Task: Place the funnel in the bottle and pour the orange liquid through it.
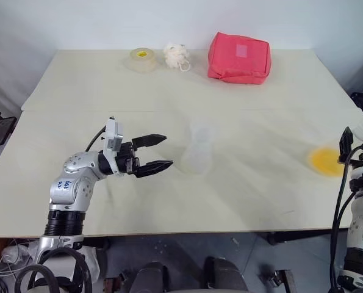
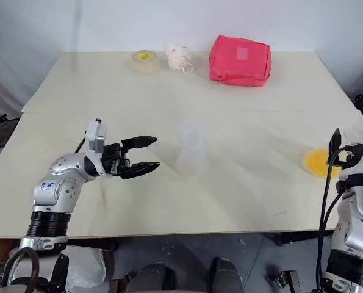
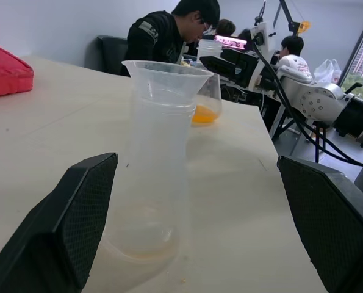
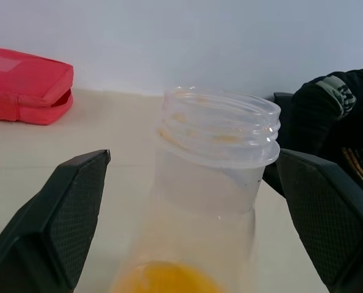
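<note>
Left gripper (image 1: pixel 160 152) sits low over the near half of the bench (image 1: pixel 254 201), pointing across toward the bottle (image 1: pixel 197 155), fingers spread wide and nothing between them. The bottle stands upright just beyond the fingertips, apart from them. In the left wrist view the funnel (image 3: pixel 167 78) is seated in the bottle's neck, cone flaring above the rim; the bottle looks nearly empty, with a faint tint at its base.

Right gripper (image 4: pixel 193 213) is at the bench's right edge, fingers spread to either side of a clear threaded-mouth jar (image 4: pixel 218 152). The jar lies between the fingers; whether they touch its wall cannot be told. The orange liquid (image 4: pixel 166 278) lies as a shallow layer in the jar's bottom, well apart from the bottle and funnel.

Far side of the bench: a tape roll (image 1: pixel 140 60), a white fluffy ball (image 1: pixel 176 55) and a red pouch (image 1: pixel 239 58), in a row from left to right.
</note>
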